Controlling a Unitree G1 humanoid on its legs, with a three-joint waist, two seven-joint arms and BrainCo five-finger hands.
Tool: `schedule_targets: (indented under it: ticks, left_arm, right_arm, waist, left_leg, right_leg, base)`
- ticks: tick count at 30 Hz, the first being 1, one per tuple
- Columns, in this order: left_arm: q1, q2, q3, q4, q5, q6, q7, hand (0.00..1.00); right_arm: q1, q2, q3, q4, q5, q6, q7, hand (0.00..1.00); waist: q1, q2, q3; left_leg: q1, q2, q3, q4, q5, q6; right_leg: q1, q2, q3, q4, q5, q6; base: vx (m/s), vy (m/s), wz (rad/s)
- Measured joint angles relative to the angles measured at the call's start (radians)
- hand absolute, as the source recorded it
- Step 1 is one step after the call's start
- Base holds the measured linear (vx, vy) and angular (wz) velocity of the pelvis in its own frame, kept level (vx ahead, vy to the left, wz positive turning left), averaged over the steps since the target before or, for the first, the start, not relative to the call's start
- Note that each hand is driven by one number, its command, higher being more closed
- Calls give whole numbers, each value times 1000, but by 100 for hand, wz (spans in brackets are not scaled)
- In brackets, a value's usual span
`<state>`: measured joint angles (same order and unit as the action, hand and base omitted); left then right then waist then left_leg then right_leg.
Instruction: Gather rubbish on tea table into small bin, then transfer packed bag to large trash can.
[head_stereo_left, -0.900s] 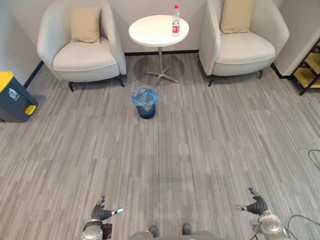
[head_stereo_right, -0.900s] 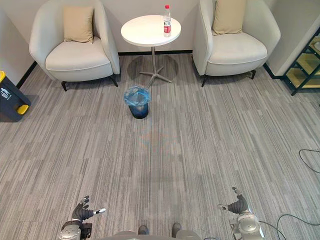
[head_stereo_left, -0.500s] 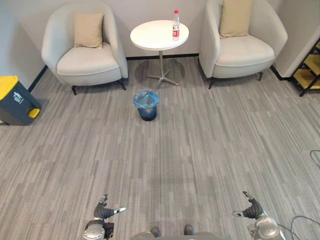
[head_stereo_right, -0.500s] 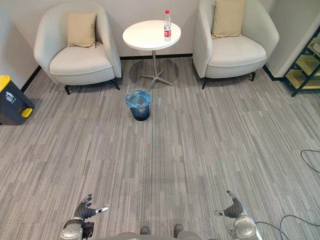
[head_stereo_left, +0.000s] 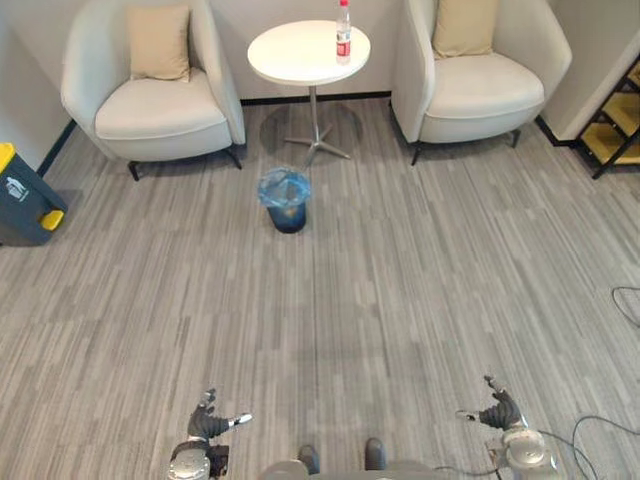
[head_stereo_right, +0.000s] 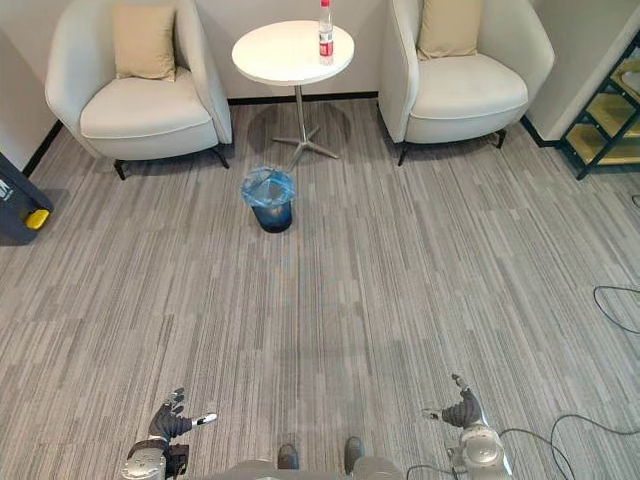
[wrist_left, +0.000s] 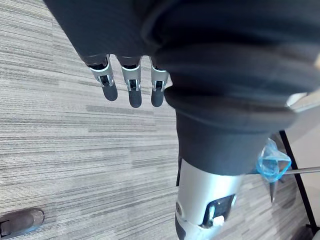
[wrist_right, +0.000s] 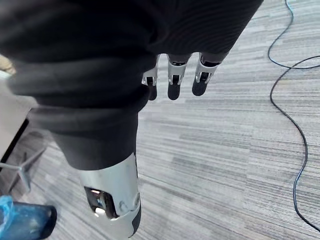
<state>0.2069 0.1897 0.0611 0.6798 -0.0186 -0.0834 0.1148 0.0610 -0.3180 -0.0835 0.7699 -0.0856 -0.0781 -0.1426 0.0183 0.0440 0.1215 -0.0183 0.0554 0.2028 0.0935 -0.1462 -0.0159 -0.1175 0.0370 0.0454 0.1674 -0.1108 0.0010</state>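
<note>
The left hand (head_stereo_left: 210, 425) and right hand (head_stereo_left: 497, 412) hung relaxed and empty, presumably because the bottle (head_stereo_left: 343, 18) stood well away on the table (head_stereo_left: 300, 55), beyond the bag-lined small bin (head_stereo_left: 286, 200).

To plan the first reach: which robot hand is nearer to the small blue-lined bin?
Left. Both are far from the bin; the left robot hand is slightly to its left, the right robot hand much farther to its right.

A cream upholstered tub armchair (head_stereo_left: 150, 110) is standing far left, a beige square cushion (head_stereo_left: 158, 43) leaning against its back; a matching cream armchair (head_stereo_left: 480, 88) far right is carrying a second beige cushion (head_stereo_left: 465, 25); a black-framed rack with yellow shelves (head_stereo_left: 615, 140) is showing at the right edge; grey striped carpet (head_stereo_left: 400, 280) is covering the floor.
</note>
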Motion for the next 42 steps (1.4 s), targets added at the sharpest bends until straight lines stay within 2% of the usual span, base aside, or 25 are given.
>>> schedule_targets:
  ticks: [3,5,9,12,13,14,17,18,19,21,23,25,27,28,29,30,32,33,34,35,37,38,39,41,42]
  left_arm:
    - [-8,-3,0,-33,-12,1,1,0]
    - [-28,5,0,-52,-12,2,5,0]
    - [-54,13,-1,-52,-20,10,23,0]
    - [-88,10,-1,-51,-32,10,41,0]
    - [-91,9,-1,-49,-32,10,42,0]
    - [-112,8,-3,-46,-32,10,42,0]
    - [-121,-5,-12,-48,-31,10,40,0]
    - [-108,-19,-12,-61,-31,10,39,0]
    - [-91,-29,-13,-85,-31,10,38,0]
    - [-77,-31,-22,-104,-31,16,38,0]
    - [-69,-33,-32,-124,-31,20,38,0]
    - [-57,-38,-30,-133,-30,21,39,0]
    - [-41,-43,-29,-135,-30,21,40,0]
    - [-24,-55,-21,-140,-30,21,42,0]
    - [-18,-58,-19,-139,-30,22,42,0]
    - [-12,-56,-7,-135,-30,26,42,0]
    - [-11,-59,-3,-135,-30,29,42,0]
    - [-12,-58,-2,-129,-30,29,42,0]
    - [-20,-51,-4,-111,-30,31,43,0]
    - [-36,-44,-12,-97,-30,40,45,0]
    - [-39,-44,-18,-99,-31,39,58,0]
    - [-48,-42,-29,-99,-31,36,68,0]
    - [-57,-40,-31,-99,-31,35,68,0]
    - [-88,-37,-30,-90,-32,31,68,0]
    - [-104,-36,-30,-82,-31,30,68,0]
  right_arm:
    - [-3,17,-37,0,19,13,-12,0]
    - [-12,34,-38,-1,40,17,-17,0]
    - [-17,37,-33,-1,45,20,-18,0]
    - [-23,35,-34,-1,45,22,-30,0]
    - [-21,34,-35,-1,46,22,-30,0]
    - [-26,36,-42,-6,46,25,-31,0]
    - [-21,48,-36,-11,47,24,-30,0]
    - [-9,57,-18,-19,49,24,-31,0]
    - [1,75,-10,-48,54,22,-31,0]
    - [5,94,13,-88,77,16,-32,0]
    - [4,97,15,-100,81,11,-31,0]
    - [-17,83,14,-76,88,13,-32,0]
    - [-26,72,15,-58,88,14,-32,0]
    - [-34,63,5,-37,88,15,-35,0]
    - [-35,58,5,-34,88,16,-35,0]
    - [-36,66,6,-18,87,18,-37,0]
    - [-31,80,6,20,85,20,-37,0]
    - [-30,85,6,32,84,20,-37,0]
    - [-31,93,3,49,81,22,-37,0]
    - [-33,96,5,59,79,25,-36,0]
    - [-37,97,8,62,79,28,-36,0]
    - [-36,97,12,59,79,25,-36,0]
    - [-37,97,12,56,80,24,-37,0]
    - [-46,94,12,56,84,22,-36,0]
    - [-46,93,9,51,92,22,-37,0]
  waist:
    - [-3,1,15]
    - [-7,0,53]
    - [-35,-1,88]
    - [-72,6,116]
    - [-73,7,115]
    - [-65,11,115]
    - [-76,19,121]
    - [-65,22,128]
    - [-46,18,138]
    - [-14,-8,150]
    - [3,-24,158]
    - [43,-29,164]
    - [65,-30,164]
    - [88,-13,157]
    - [94,0,152]
    - [104,-16,144]
    - [96,-74,125]
    - [87,-92,124]
    - [55,-109,125]
    - [43,-111,126]
    - [41,-97,129]
    - [22,-70,125]
    - [18,-63,125]
    - [-7,-45,137]
    - [-17,-46,136]
  left_leg:
    - [-8,-7,14,65,-66,15]
    - [29,-10,9,78,-106,40]
    - [100,10,13,58,-141,20]
    - [177,50,-18,18,-160,-28]
    - [181,58,-26,17,-160,-34]
    - [169,76,-44,51,-146,-62]
    - [64,127,-82,431,-97,-103]
    - [-43,180,-99,730,-24,-77]
    - [-137,222,-97,958,-42,-57]
    - [-275,220,-75,1075,-59,-29]
    - [-392,196,-29,989,-68,-17]
    - [-473,120,8,670,-60,-27]
    - [-473,63,6,391,-3,-79]
    - [-458,41,10,159,65,-71]
    - [-457,42,11,124,69,-54]
    - [-464,27,-2,184,181,23]
    - [-458,-9,11,295,136,87]
    - [-439,-28,14,310,101,91]
    - [-391,-63,-11,331,46,106]
    - [-327,-77,-18,330,7,113]
    - [-209,-78,-25,283,-26,115]
    - [-103,-71,-63,211,-41,110]
    - [-69,-68,-77,186,-43,108]
    - [11,-50,-128,131,-49,99]
    - [43,-46,-154,117,-56,87]
  right_leg:
    - [-91,-24,-30,220,-88,79]
    - [-192,-65,-129,453,-120,91]
    - [-293,-115,-247,354,-131,61]
    - [-339,-97,-260,181,104,22]
    - [-338,-90,-261,201,111,-29]
    - [-365,-88,-269,292,44,-47]
    - [-278,-80,-302,360,-93,-70]
    - [-183,-51,-310,321,-124,-82]
    - [-93,-25,-307,279,-139,-97]
    - [24,-20,-293,195,-152,-101]
    - [125,-22,-287,92,-154,-96]
    - [228,-30,-261,1,-164,-80]
    - [283,-41,-230,-47,-173,-63]
    - [335,-32,-190,-85,-189,-36]
    - [355,-27,-170,-84,-208,-17]
    - [372,-44,-145,-42,-250,-2]
    - [265,-116,-115,291,-264,34]
    - [220,-139,-102,428,-229,91]
    - [134,-166,-79,675,-105,236]
    - [44,-183,-74,870,-121,220]
    - [-36,-200,-117,932,-162,142]
    - [-106,-200,-187,855,-198,77]
    - [-140,-193,-203,806,-206,66]
    - [-212,-153,-197,551,-200,71]
    - [-234,-135,-145,322,-142,91]
  base:
    - [76,43,-21]
    - [123,32,-7]
    - [269,-7,4]
    - [465,-121,31]
    - [553,-194,19]
    - [536,-241,14]
    - [547,-267,22]
    - [666,-297,9]
    - [529,-224,-10]
    - [496,-149,-15]
    - [601,-118,-3]
    - [595,-13,-27]
    - [594,80,-60]
    - [624,139,-70]
    - [659,211,-84]
    - [656,215,-47]
    - [768,216,-12]
    - [749,171,34]
    - [724,123,50]
    - [714,110,43]
    - [608,74,16]
    - [777,55,32]
    - [875,0,64]
    - [595,-101,76]
    - [587,-182,110]
